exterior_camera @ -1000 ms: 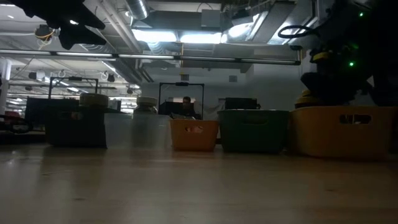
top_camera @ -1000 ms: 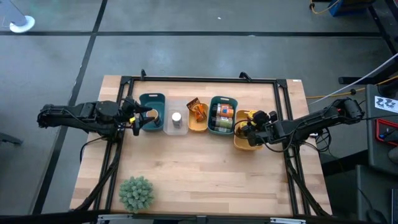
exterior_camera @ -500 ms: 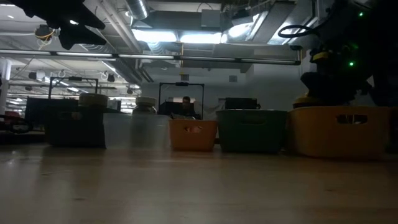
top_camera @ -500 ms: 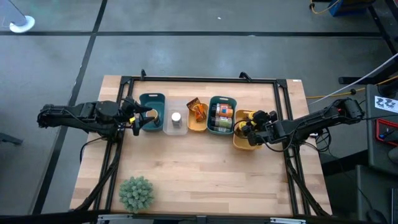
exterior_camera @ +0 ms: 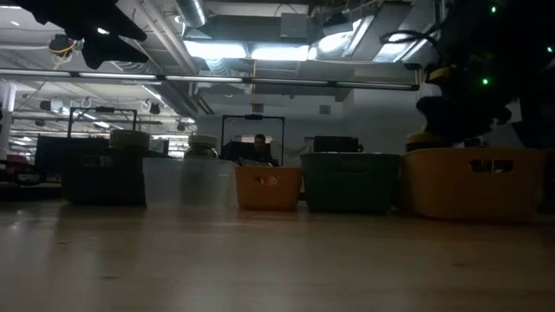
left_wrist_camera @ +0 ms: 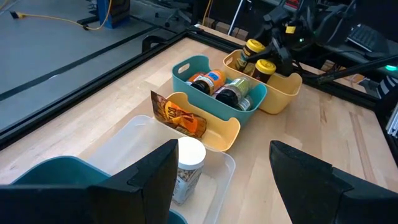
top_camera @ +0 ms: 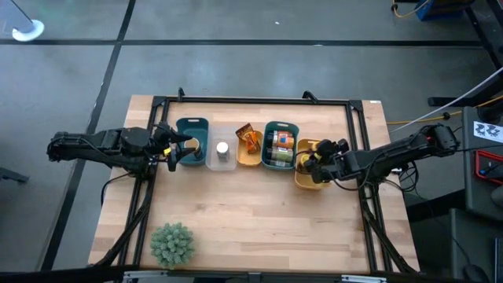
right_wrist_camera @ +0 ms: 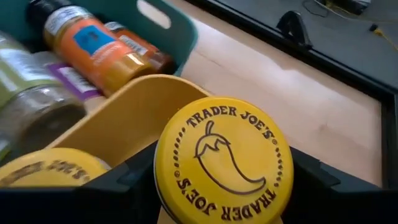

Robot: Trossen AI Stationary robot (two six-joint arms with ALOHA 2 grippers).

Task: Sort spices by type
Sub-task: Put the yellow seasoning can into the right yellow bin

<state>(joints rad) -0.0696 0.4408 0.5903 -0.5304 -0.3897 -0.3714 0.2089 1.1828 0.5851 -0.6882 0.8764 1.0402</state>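
Observation:
My right gripper [top_camera: 309, 161] is over the yellow tray [top_camera: 313, 182] at the right end of the tray row, part open around a yellow-lidded spice jar [right_wrist_camera: 224, 155]. A second yellow-lidded jar [right_wrist_camera: 43, 171] stands beside it in that tray. Several jars lie in the teal tray [top_camera: 281, 145]. The brown-orange packet [top_camera: 250, 140] leans in the orange tray, and a white-lidded jar [top_camera: 222, 149] stands in the clear tray. My left gripper [top_camera: 179, 149] hangs open over the dark teal tray [top_camera: 192, 126], which holds a tan-lidded jar. My right gripper has the yellow-lidded jar between its two fingers [right_wrist_camera: 317, 183], which sit on either side just below the lid's rim [right_wrist_camera: 283, 186]. The jar stands upright inside the yellow tray. The lid hides its base, so whether it is lifted cannot be told.
A green bushy plant [top_camera: 172, 244] stands near the table's near left corner. A black frame rail [top_camera: 251, 100] runs along the far edge and down both sides. Bare wood [top_camera: 259, 220] spreads across the table's near half in front of the tray row.
My right gripper has shifted a little toward the table's left over the yellow tray, opening wider around the jar. My left arm has kept still.

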